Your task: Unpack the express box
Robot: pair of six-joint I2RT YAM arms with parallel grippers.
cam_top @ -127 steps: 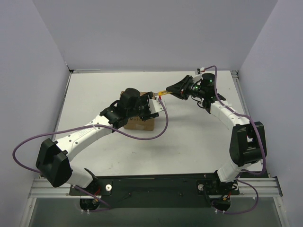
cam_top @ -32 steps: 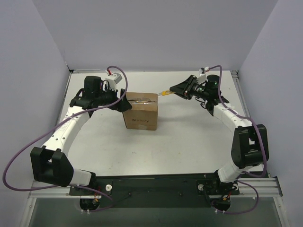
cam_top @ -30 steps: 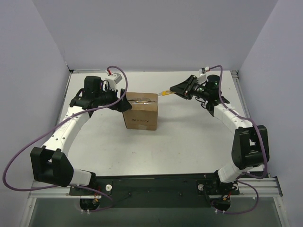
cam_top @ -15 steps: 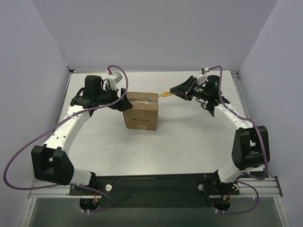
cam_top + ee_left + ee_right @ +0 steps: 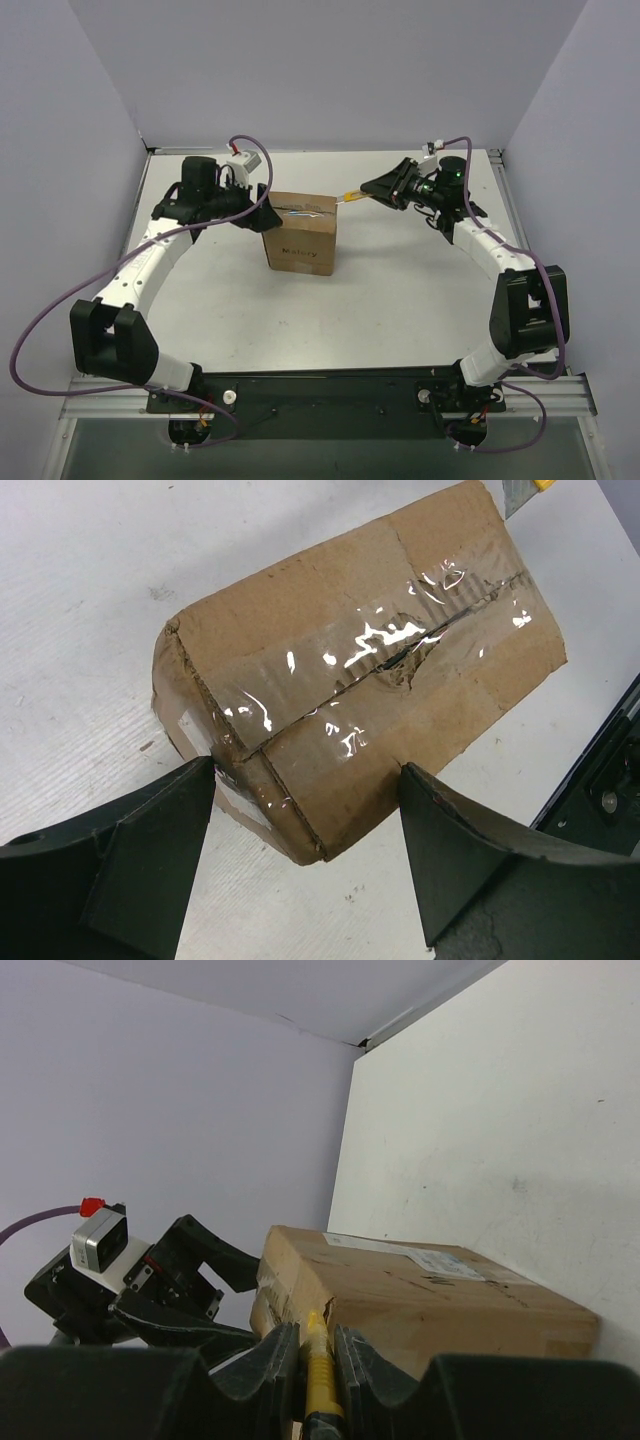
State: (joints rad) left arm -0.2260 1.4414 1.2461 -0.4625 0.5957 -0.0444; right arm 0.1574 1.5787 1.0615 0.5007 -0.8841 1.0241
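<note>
The express box (image 5: 298, 230) is a brown cardboard carton in the middle of the table, flaps shut and taped, with the tape split along the top seam (image 5: 400, 660). My left gripper (image 5: 262, 200) is open at the box's left top edge; its fingers (image 5: 150, 830) straddle the box's near corner, touching it. My right gripper (image 5: 368, 190) is shut on a yellow utility knife (image 5: 318, 1360), whose tip (image 5: 346, 197) sits at the box's right top edge. The box also shows in the right wrist view (image 5: 420, 1295).
The white table (image 5: 400, 290) is walled by grey panels on three sides. A purple cable (image 5: 60, 290) loops from the left arm. The black mounting rail (image 5: 320, 385) runs along the near edge.
The left arm came off the box top to its left side, then edged closer. The box has shifted slightly. The right gripper with the knife has stayed near the box's right edge.
</note>
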